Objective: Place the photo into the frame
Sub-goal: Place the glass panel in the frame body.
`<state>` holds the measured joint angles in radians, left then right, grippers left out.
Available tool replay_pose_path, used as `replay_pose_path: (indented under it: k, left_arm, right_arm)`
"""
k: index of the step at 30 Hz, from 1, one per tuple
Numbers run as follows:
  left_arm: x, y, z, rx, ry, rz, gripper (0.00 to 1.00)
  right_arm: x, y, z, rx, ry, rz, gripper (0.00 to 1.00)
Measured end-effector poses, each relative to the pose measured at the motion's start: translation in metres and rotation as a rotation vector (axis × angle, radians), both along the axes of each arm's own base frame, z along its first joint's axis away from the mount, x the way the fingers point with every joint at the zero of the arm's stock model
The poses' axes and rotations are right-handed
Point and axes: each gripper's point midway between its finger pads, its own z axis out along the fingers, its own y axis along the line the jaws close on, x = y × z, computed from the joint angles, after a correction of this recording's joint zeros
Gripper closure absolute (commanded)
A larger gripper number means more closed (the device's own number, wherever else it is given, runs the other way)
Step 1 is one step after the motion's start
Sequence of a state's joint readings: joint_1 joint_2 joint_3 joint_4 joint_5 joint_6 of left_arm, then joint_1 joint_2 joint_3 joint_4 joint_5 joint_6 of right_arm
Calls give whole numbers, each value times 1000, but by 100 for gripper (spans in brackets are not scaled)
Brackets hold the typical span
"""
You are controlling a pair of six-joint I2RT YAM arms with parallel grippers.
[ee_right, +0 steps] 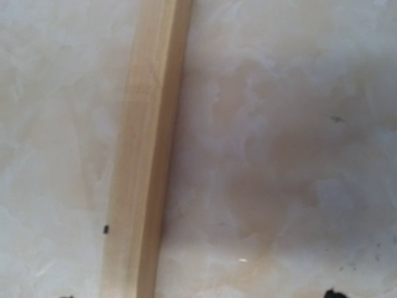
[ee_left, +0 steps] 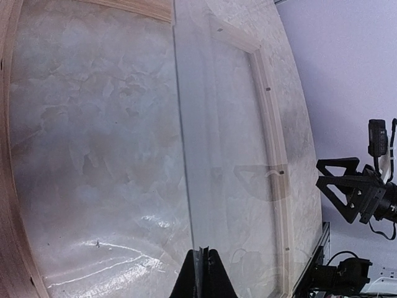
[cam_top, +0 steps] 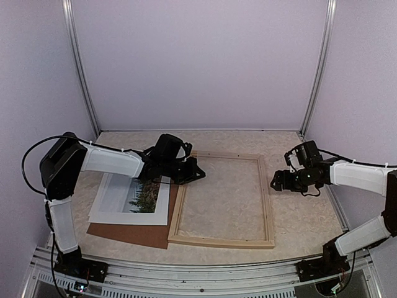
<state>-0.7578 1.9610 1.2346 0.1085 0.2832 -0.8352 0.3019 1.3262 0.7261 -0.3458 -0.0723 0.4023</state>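
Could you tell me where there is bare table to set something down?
The table is bare along the back wall behind the frame, and at the near right corner beside its rail. The left is crowded: the photo on a brown board, the left gripper, pinching a clear pane, at the frame's far-left corner.

Bench count. We tallied one photo [cam_top: 132,198], one frame [cam_top: 222,240], one brown board [cam_top: 130,234] and one clear pane [ee_left: 205,136]. We logged two arms, left arm [cam_top: 111,161] and right arm [cam_top: 363,175], and two grippers, left gripper [cam_top: 197,174] and right gripper [cam_top: 276,182]. We noted one table [cam_top: 298,223] and two metal posts [cam_top: 80,74], one at each back corner.
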Motion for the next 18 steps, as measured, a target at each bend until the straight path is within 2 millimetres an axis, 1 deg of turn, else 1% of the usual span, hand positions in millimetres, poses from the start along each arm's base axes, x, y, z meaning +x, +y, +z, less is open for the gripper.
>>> replay_pose_path:
  k: [9, 18]
  left_arm:
    - [2, 6, -4, 23, 2, 0, 100]
    - [2, 7, -5, 28, 2, -2, 100]
  right_arm:
    - [-2, 5, -2, 2, 7, 13, 14]
    - [-2, 9, -4, 3, 11, 20, 14]
